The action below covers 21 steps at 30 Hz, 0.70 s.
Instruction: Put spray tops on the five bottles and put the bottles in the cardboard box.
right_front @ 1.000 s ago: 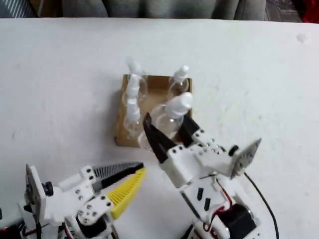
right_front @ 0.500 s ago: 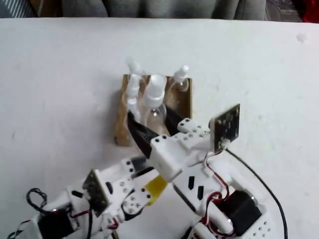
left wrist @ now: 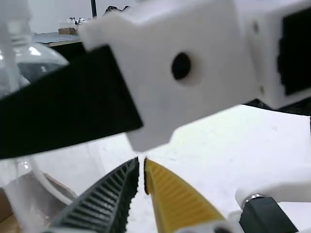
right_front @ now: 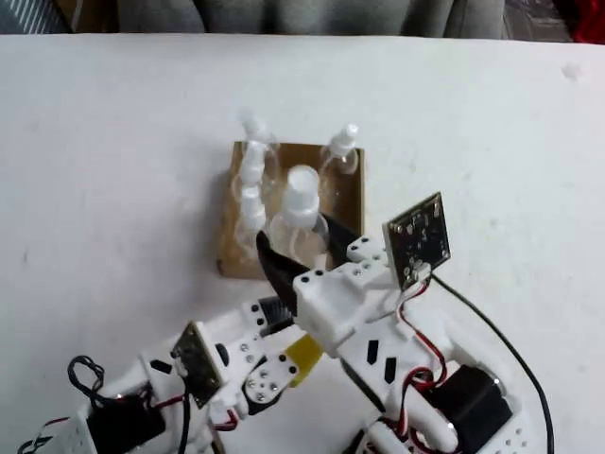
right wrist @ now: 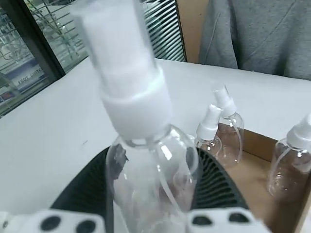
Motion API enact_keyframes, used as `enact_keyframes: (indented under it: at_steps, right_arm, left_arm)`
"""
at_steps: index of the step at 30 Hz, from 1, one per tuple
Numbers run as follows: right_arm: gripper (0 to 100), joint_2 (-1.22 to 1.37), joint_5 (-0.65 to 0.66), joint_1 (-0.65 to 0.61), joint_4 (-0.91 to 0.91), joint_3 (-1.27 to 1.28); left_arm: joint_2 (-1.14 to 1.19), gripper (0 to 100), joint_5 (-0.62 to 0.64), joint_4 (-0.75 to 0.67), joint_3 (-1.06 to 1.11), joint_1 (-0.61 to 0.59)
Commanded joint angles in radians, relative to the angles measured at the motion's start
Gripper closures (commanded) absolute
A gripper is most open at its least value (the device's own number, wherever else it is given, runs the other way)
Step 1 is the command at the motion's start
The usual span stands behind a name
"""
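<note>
Overhead, the right gripper (right_front: 301, 244) is clamping its black fingers (right wrist: 216, 187) around the round body of a clear bottle (right_front: 295, 227). The bottle is carrying a white spray top (right_front: 302, 184) and standing nearly upright over the near half of the cardboard box (right_front: 352, 203) (whether its base is touching the box floor cannot be told). Other capped bottles (right_front: 251, 180) are sitting in a row along the box wall on the left arm's side, and one more bottle (right_front: 337, 153) is standing in the far corner on the right arm's side. The left gripper (left wrist: 142, 166) is hovering low over the white table (right_front: 113, 142), just beside and partly beneath the right gripper's white body. Its grey finger and yellow finger (left wrist: 180, 199) are pressing together almost tip to tip, with nothing between them. From the left wrist camera, one of the black fingers is crossing close overhead, with the clear bottle showing behind it.
</note>
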Motion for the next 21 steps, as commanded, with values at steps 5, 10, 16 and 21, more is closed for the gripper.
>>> enact_keyframes:
  at_steps: [5,10,16,21]
  right_arm:
    - [98.2,0.012,0.091,0.004,0.119,-0.135]
    - [98.1,0.002,0.101,0.007,0.177,-0.146]
    - [98.1,0.002,0.097,0.007,0.274,-0.193]
    - [98.1,0.002,0.094,0.012,0.274,-0.192]
  left_arm:
    - [-0.002,98,-0.012,-0.035,0.031,-0.050]
    - [-0.002,98,-0.012,-0.035,0.035,-0.056]
    - [-0.002,98,-0.008,-0.035,0.035,-0.124]
    - [-0.002,98,-0.008,-0.029,0.035,-0.125]
